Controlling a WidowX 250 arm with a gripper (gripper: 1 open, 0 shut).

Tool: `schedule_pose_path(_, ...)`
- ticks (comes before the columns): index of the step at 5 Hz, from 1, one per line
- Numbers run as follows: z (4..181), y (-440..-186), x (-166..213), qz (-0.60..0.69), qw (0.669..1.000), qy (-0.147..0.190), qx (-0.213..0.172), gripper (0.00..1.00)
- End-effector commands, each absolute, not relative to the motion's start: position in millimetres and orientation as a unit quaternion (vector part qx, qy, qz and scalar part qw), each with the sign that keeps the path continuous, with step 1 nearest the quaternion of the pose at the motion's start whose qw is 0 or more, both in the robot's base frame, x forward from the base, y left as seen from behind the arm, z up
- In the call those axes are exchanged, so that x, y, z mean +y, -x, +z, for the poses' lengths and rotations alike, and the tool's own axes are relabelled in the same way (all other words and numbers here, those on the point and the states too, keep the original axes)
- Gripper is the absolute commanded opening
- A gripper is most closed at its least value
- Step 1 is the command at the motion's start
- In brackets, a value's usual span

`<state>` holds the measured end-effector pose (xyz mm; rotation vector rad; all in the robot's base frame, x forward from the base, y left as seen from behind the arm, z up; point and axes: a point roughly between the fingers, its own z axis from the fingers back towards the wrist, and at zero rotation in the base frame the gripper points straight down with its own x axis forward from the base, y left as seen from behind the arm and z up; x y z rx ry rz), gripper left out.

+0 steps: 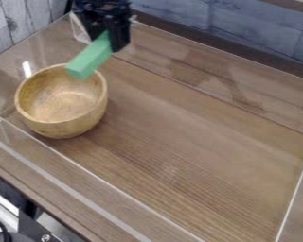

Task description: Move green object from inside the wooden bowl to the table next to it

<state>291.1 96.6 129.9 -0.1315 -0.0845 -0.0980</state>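
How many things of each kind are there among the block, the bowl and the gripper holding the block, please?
Green block: 1
Wooden bowl: 1
Gripper: 1
Total: 3

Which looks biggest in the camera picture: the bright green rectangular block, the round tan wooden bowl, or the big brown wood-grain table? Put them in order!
1. Big brown wood-grain table: largest
2. Round tan wooden bowl: middle
3. Bright green rectangular block: smallest
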Motion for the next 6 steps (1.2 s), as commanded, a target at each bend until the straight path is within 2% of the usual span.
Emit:
schedule_pose_path(1, 143.1, -291.2, 75.4, -0.070, 0.994, 0.052, -0.066, 0.00)
schedule_pose_path(3, 126.2, -268.8, 39.4, -0.114, 0.991, 0.047, -0.047, 0.00)
schedule_pose_path(5, 88.1, -265.1, -14.6, -0.132, 0.990, 0.037, -0.032, 0.00)
schedule_pose_path(6, 75.3, -266.2, -39.3, -0.126, 0.991, 0.029, -0.025, 0.00)
